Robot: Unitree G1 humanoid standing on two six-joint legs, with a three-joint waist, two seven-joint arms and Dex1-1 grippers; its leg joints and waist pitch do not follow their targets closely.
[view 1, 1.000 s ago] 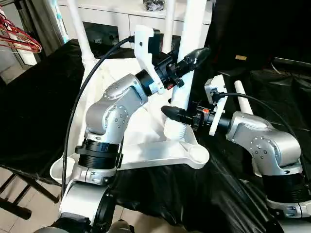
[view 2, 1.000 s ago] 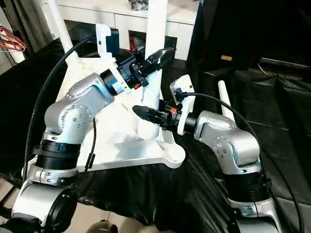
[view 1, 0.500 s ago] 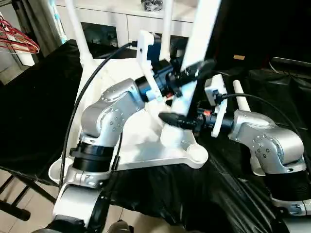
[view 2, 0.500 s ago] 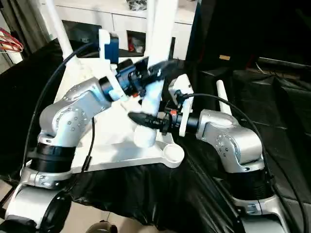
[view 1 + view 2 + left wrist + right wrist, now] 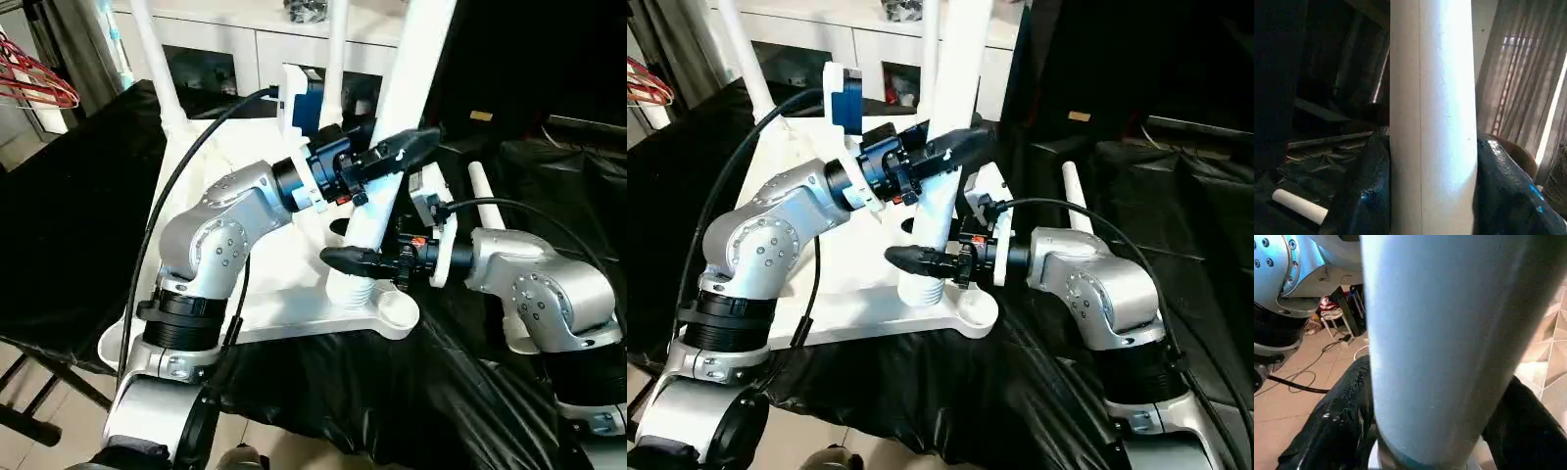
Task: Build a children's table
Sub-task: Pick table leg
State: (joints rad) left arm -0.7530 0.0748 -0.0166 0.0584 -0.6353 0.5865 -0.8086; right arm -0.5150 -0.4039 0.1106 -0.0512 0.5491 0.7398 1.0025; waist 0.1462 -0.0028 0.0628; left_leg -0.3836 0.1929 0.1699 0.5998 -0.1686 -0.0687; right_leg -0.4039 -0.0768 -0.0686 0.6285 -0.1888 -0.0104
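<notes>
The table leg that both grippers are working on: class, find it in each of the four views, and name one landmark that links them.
Left eye view: the leg stands centre, tilted, its base at the tabletop's near corner.
Right eye view: the leg rises at centre.
Left wrist view: a wide white column between the fingers.
Right wrist view: it looms close, between the fingers.
Landmark: the spare leg lying on the black cloth.

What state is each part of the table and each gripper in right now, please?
Tabletop: lying underside up on black cloth.
Held leg: upright, threaded end at a near corner socket.
Two far legs: standing in sockets.
Loose leg: lying on the cloth.
Nearest socket: empty.
Left gripper: closed on the held leg, high.
Right gripper: around its base; grip unclear.
</notes>
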